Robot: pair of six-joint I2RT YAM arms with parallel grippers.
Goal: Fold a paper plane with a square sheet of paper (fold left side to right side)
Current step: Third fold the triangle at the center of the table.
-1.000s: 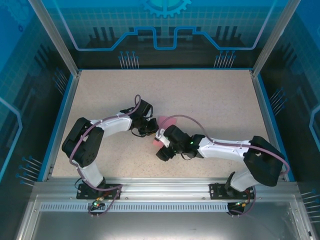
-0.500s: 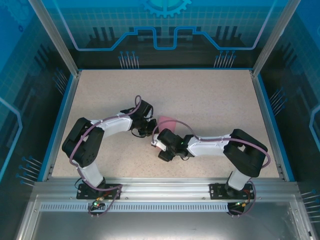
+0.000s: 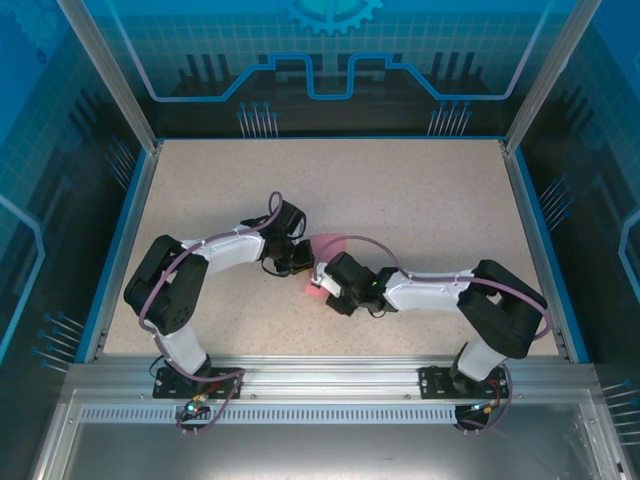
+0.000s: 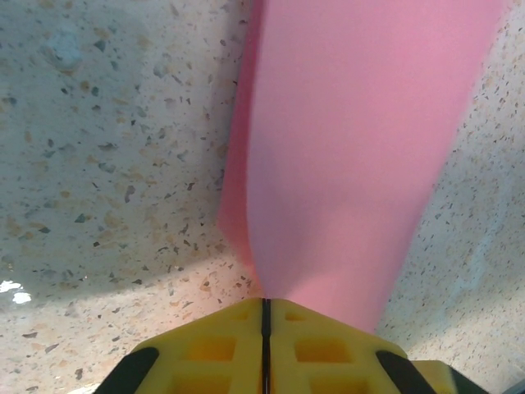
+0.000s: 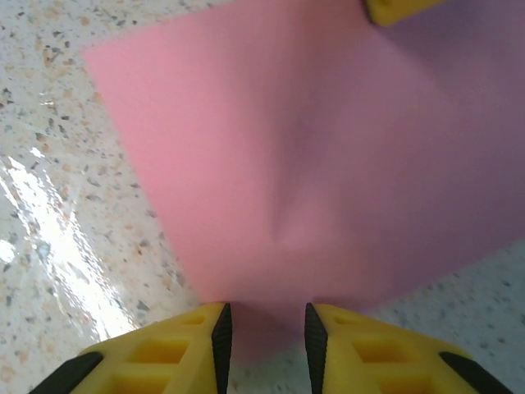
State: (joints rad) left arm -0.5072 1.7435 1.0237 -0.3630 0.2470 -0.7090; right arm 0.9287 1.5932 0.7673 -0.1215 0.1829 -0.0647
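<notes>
Drawn inward since a second ago, the right arm (image 3: 440, 290) is bent closer over the sheet.
The square sheet of paper (image 5: 312, 164) is found mid-tabletop (image 4: 107, 164), between both tools. One end is pinched and lifted by the closed left tool (image 4: 265, 305); its near edge is straddled by the right tool (image 5: 267, 316), jaws narrowly apart.

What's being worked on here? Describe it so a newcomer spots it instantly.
On the speckled table, near its middle, the left gripper and right gripper meet. Between them is the square sheet of paper, the lone pink thing beside yellow jaws.
</notes>
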